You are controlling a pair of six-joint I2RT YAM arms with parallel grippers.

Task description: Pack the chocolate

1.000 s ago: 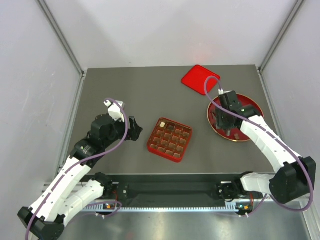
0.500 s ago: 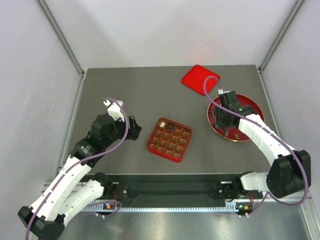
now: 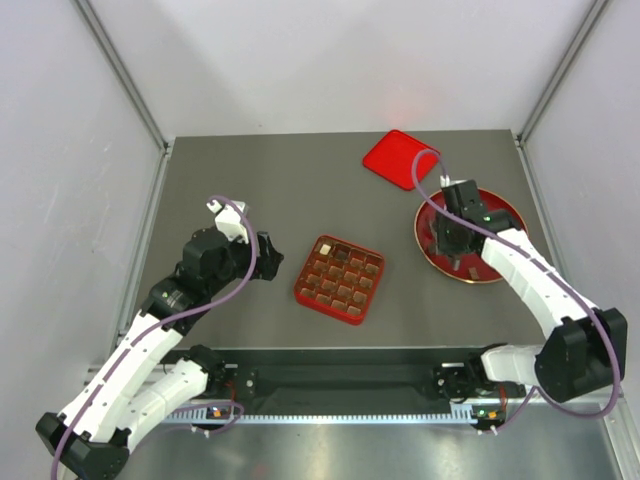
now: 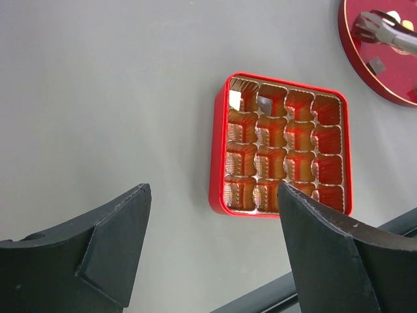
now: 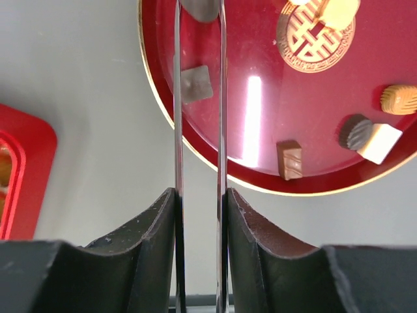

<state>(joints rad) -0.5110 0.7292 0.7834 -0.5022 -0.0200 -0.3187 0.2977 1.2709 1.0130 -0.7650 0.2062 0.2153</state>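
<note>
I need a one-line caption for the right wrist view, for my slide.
Right gripper with thin blades flanking a dark chocolate piece over the round red plate; other pieces lie scattered.

The table (image 4: 98, 98) is matt grey and smooth. The tray (image 4: 217, 163) is glossy red plastic — its cells (image 4: 270, 130) shine like gold foil. The round plate (image 5: 313, 104) is lacquer-bright, mirroring a light. The chocolate (image 5: 290, 160) has a soft sheen. The left gripper (image 4: 214, 188) has matt black plastic fingers (image 4: 111, 241).

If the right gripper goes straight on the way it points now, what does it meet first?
Probably the dark chocolate piece at its fingertips, then the round red plate beneath; depth is unclear.
</note>
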